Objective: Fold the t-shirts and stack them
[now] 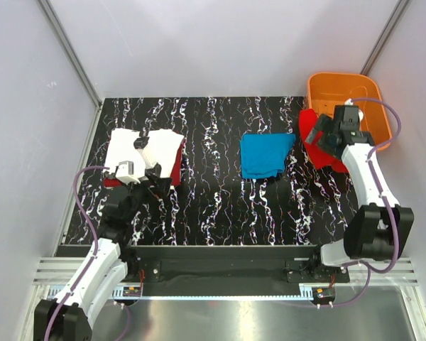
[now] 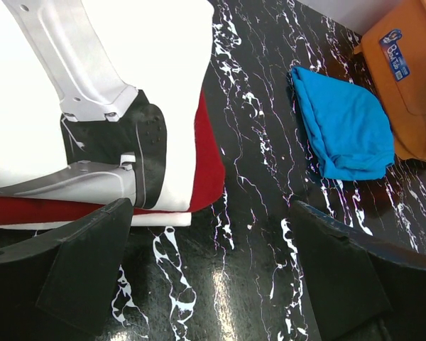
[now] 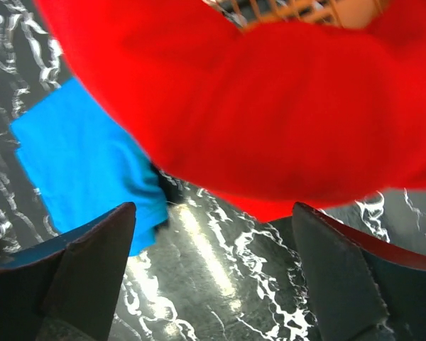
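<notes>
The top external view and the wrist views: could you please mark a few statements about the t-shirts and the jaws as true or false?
1. The white t-shirt lies on top of the dark red t-shirt. True.
2. The blue t-shirt sits inside the orange basket. False: it lies on the table, apart from the basket.
3. The right gripper has its jaws open above the bright red t-shirt. True.
4. The left gripper has its jaws shut on the white t-shirt. False: its jaws are open and hold nothing, at the near edge of the stack.
</notes>
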